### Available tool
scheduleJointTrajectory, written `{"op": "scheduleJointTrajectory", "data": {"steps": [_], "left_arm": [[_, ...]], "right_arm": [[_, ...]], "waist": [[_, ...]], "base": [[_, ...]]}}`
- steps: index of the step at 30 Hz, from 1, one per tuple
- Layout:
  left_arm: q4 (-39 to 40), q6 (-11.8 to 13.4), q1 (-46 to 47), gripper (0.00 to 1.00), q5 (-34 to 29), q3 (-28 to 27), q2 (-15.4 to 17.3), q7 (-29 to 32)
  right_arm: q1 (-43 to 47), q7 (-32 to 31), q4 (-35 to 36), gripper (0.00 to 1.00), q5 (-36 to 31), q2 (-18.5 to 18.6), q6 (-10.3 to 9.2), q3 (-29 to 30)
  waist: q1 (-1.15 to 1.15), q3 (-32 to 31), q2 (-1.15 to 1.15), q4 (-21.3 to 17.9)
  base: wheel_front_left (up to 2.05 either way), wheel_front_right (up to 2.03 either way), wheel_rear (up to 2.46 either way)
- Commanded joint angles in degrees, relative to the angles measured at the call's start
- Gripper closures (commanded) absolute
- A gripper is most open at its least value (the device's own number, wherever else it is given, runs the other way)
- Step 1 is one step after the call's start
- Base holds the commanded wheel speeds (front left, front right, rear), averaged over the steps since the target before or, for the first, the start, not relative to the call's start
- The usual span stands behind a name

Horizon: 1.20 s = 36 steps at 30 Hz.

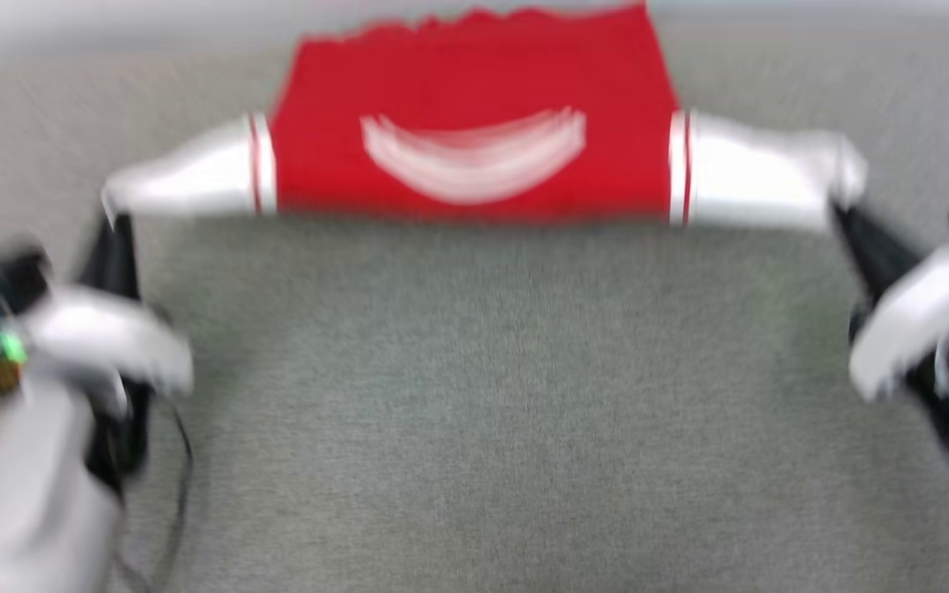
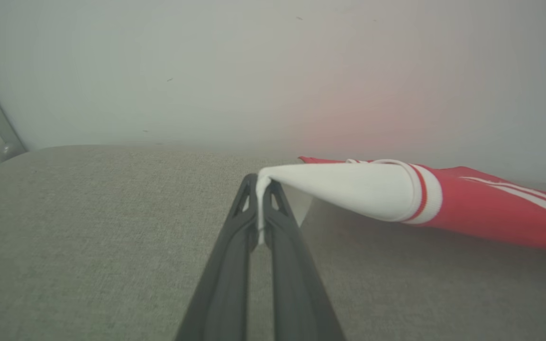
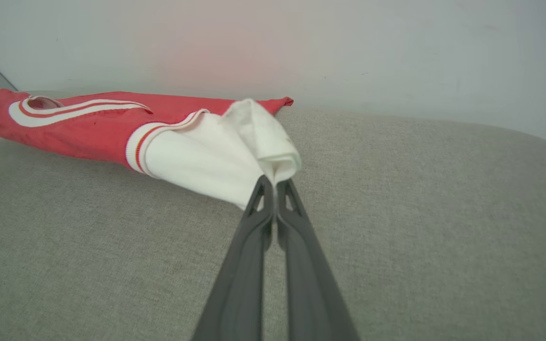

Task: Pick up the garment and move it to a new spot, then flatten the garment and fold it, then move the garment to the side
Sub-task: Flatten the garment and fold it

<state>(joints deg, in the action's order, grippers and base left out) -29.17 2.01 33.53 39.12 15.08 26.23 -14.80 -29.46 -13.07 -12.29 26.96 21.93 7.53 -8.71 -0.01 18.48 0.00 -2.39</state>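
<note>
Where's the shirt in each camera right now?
Head view: shirt top centre, spread wide.
Left wrist view: right of centre, pinched by the left gripper.
Right wrist view: upper left, pinched by the right gripper.
Shared landmark: grey fabric surface beneath.

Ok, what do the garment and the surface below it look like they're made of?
The garment: soft matte knit, probably cotton or a polyester blend. It gathers into limp folds where the right gripper pinches it, and the striped trim looks ribbed. The surface: grey woven upholstery-type fabric, matte, with a visible fine weave and a rounded, seemingly padded edge.
</note>
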Motion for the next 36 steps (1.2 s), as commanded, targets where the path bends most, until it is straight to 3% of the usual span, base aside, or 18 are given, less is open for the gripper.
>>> {"op": "scheduleJointTrajectory", "data": {"steps": [1,6,12,20,21,22,23,24,31,36], "left_arm": [[1.5,0.8,-4.9,1.0,0.7,0.1,-0.1,0.0],[8.1,4.0,-20.5,1.0,2.3,0.3,0.2,1.8],[16.4,8.7,-35.6,1.0,4.3,0.4,1.1,5.2],[23.9,13.5,-47.5,1.0,5.5,1.3,0.9,8.4],[24.3,13.8,-47.8,1.0,5.3,1.5,0.7,8.4],[24.7,14.1,-48.1,1.0,5.1,1.8,0.5,8.4],[24.9,14.2,-48.2,1.0,5.0,2.1,0.2,8.3],[25.1,14.2,-48.1,1.0,4.6,2.5,0.1,8.4],[27.4,14.1,-44.5,1.0,2.3,4.1,-0.4,7.1],[30.1,14.2,-41.5,1.0,0.6,4.5,-0.8,5.9]], "right_arm": [[4.5,-0.8,1.3,1.0,1.1,0.0,-0.08,1.0],[19.5,-4.2,4.8,1.0,3.0,-0.8,-0.08,4.9],[35.9,-8.7,10.1,1.0,3.4,-4.4,-0.08,9.8],[50.2,-13.7,14.5,1.0,1.2,-10.0,-0.08,13.0],[50.9,-14.0,14.7,0.96,0.7,-10.4,-0.07,13.0],[51.5,-14.0,14.9,0.66,0.3,-10.8,-0.07,12.9],[51.7,-14.2,15.1,0.24,0.3,-11.3,-0.07,12.8],[51.6,-14.4,15.6,0.0,0.9,-11.7,-0.06,12.0],[44.4,-12.0,18.6,0.0,-0.8,-12.6,-0.05,15.0],[31.2,-10.8,13.1,0.0,-2.0,-12.6,-0.06,19.3]], "waist": [[0.01,-7.5,0.0,1.1],[0.01,-12.6,0.0,1.8],[0.01,-16.8,0.0,2.3],[0.01,-18.8,0.0,2.7],[0.01,-18.9,0.0,2.7],[0.01,-18.9,0.0,2.8],[0.01,-18.9,0.0,2.8],[0.01,-18.9,0.0,3.0],[0.01,-17.6,0.0,4.4],[0.01,-14.3,0.0,6.1]], "base": [[0.0,0.0,0.0],[0.0,0.0,0.0],[0.0,0.0,0.0],[0.0,0.0,0.0],[0.0,0.0,0.0],[0.0,0.0,0.0],[0.0,0.0,0.0],[0.0,0.0,0.0],[0.0,0.0,0.0],[0.0,0.0,0.0]]}}
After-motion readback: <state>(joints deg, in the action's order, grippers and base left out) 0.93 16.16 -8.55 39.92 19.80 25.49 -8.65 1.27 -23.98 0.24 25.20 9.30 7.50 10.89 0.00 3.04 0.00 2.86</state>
